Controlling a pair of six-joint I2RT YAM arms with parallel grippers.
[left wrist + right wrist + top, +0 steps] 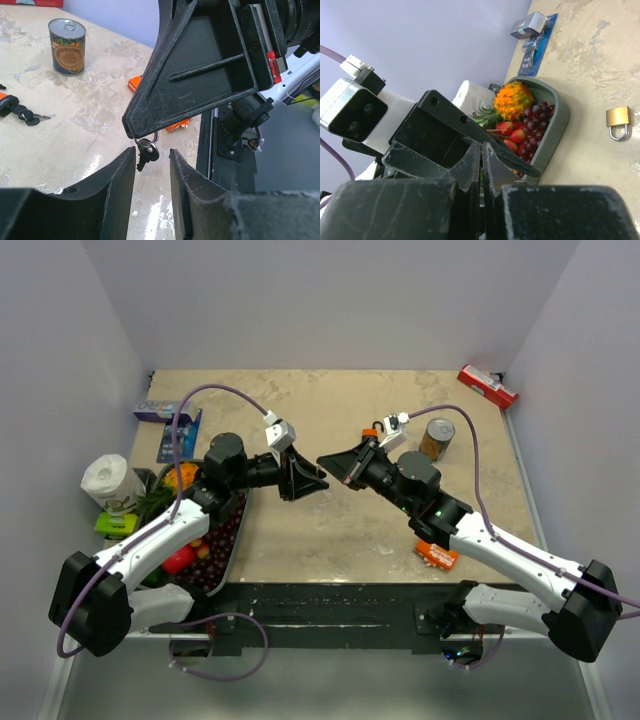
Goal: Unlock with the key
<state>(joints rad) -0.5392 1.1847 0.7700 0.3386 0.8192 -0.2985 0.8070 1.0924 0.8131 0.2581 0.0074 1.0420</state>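
Observation:
The key (145, 154), black-headed with a thin blade, hangs from a metal ring (154, 138) pinched in the tip of my right gripper (131, 131), which is held above the table. My left gripper (151, 151) is open, with one fingertip on each side of the hanging key and not touching it. In the top view the two grippers meet tip to tip, left (316, 483) and right (326, 461). In the right wrist view the right gripper (482, 146) is shut and the key is hidden. A brass padlock (618, 121) lies on the table beside the fruit tray (561, 117).
An orange padlock with a black shackle and black-headed keys (27, 116) lies on the table. A tin can (437, 438), a red box (488, 386), an orange packet (437, 555), a blue box (165, 412), a paper roll (110, 483) and the fruit tray (238, 528) surround the middle.

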